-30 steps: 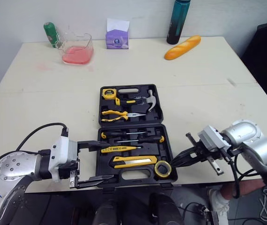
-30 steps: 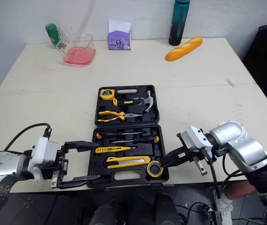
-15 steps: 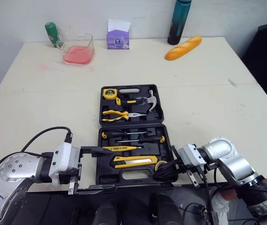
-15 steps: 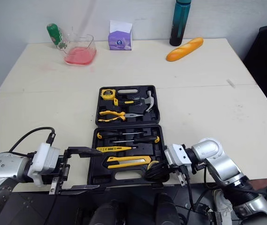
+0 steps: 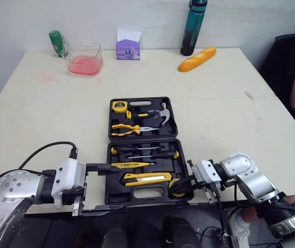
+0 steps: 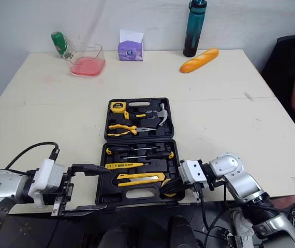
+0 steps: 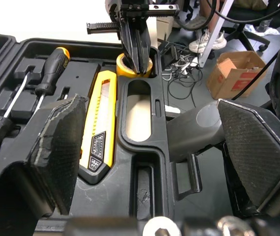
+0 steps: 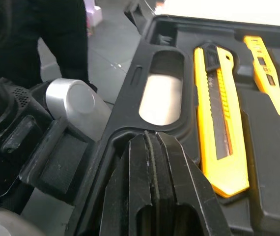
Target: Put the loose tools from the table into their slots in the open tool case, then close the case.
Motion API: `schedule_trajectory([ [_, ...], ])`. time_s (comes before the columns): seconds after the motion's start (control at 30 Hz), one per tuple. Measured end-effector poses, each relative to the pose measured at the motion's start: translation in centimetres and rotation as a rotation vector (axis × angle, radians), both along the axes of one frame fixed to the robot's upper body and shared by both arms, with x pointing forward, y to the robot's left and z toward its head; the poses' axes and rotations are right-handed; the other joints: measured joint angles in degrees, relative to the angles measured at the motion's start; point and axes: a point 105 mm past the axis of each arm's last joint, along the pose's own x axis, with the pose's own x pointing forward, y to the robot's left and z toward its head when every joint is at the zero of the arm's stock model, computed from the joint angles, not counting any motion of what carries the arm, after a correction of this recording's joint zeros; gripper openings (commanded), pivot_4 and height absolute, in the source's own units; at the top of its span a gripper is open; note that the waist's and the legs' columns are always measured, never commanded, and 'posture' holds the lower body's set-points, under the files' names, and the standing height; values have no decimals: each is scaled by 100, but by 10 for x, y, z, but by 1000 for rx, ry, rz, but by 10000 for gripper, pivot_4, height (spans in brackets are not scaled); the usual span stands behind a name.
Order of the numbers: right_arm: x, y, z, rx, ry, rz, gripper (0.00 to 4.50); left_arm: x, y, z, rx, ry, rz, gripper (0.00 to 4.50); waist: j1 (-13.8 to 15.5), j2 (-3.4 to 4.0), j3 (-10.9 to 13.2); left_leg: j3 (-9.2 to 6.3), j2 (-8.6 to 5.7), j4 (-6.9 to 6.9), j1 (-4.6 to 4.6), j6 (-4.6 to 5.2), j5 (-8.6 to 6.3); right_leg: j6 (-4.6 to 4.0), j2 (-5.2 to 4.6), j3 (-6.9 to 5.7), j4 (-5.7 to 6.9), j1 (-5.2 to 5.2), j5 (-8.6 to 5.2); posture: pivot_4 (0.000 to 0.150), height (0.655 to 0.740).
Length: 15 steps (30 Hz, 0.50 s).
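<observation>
Left wrist view shows the right gripper [image 7: 139,66], fingers pressed together, poking the yellow tape roll [image 7: 122,63] in the open black plastic tool case's [image 7: 135,153] near right corner. The left gripper [image 7: 150,142] is spread wide. Withdrawing might drag the roll out and block closure.

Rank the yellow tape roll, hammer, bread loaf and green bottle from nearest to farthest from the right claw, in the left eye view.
1. Yellow tape roll: at the right claw, near-right corner of the case.
2. Hammer: case's far half.
3. Bread loaf: far right.
4. Green bottle: far-left corner.
</observation>
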Motion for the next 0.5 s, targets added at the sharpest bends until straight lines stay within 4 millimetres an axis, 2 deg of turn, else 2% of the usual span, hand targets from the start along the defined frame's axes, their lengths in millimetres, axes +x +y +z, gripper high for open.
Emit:
schedule_trajectory([
  [0.2, 1, 2, -1, -33, 40, -26, 814, 0, 0, 0, 0, 2, 14, 45000, 2, -27, -58, -2, 13, 0, 3, -14, -6, -13, -1, 3, 2, -2, -7, 1500, 7400],
  [0.5, 0, 1, 3, 1, 51, -35, 814, 1, 1, -1, 1, 9, 31, 45000, 7, -14, -51, -6, 20, -1, -6, -20, -9, -28, 3, 6, 4, -10, -14, 1500, 7400],
])
